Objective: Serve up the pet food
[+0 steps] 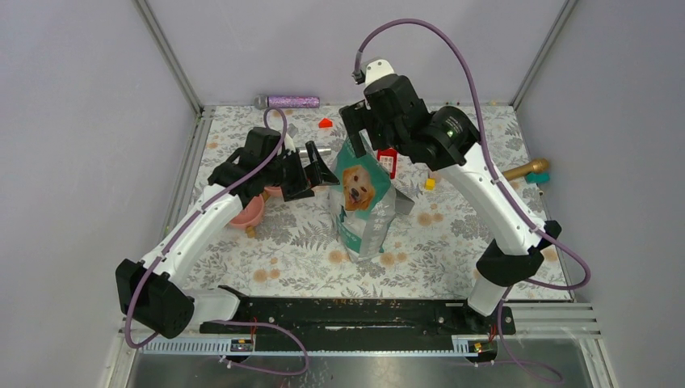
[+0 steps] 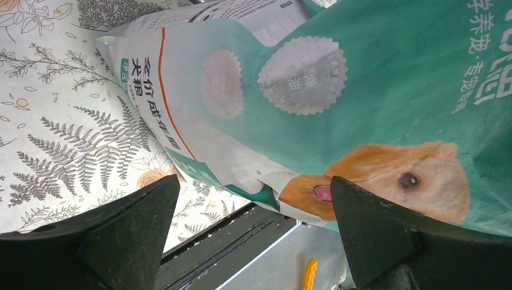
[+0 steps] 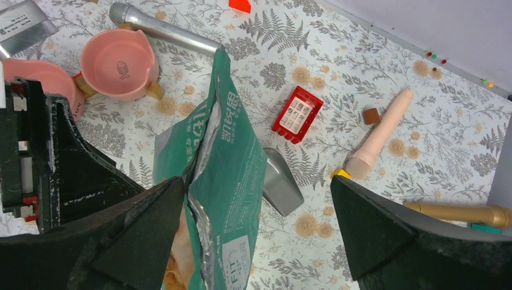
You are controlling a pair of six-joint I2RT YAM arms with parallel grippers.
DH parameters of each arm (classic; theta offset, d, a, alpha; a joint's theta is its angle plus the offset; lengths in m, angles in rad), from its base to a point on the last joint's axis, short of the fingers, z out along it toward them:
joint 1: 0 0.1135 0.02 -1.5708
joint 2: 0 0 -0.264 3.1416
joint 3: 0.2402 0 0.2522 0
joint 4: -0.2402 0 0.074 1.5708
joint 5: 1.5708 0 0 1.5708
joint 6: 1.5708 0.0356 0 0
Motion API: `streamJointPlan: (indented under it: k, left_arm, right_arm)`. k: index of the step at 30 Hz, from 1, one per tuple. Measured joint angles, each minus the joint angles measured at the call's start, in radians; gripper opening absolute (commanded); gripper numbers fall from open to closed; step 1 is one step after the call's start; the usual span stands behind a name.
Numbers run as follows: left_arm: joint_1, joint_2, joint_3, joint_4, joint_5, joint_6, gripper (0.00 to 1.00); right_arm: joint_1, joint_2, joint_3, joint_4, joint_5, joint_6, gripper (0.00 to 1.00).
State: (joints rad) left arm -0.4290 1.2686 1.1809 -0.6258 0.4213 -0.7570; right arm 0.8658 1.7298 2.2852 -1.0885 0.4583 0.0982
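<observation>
Pink bowls [image 1: 246, 214], two, sit just behind the left pincer [image 1: 323, 168]. Its jaws are wide apart, facing the side of the teal bag [image 1: 363, 202], gripping nothing. Pet food not visible in any view. Bag upright between both pincers. Right pincer [image 3: 257, 181] above bag's top edge, jaws apart, empty. Below it, right of bag: grey scoop [image 3: 281, 184], red block [image 3: 297, 113], pale pink cylinder [image 3: 380, 133].

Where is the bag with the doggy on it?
In the top view the teal bag stands upright in the middle of the mat, between the left gripper and the right gripper, with the pink bowls on its left.
</observation>
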Motion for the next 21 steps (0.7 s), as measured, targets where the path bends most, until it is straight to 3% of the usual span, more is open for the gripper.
streamJointPlan:
  k: [21]
  left_arm:
    - [0.0, 0.043, -0.008, 0.018, 0.075, -0.003, 0.99]
  right_arm:
    - [-0.046, 0.069, 0.055, -0.023, -0.054, 0.009, 0.97]
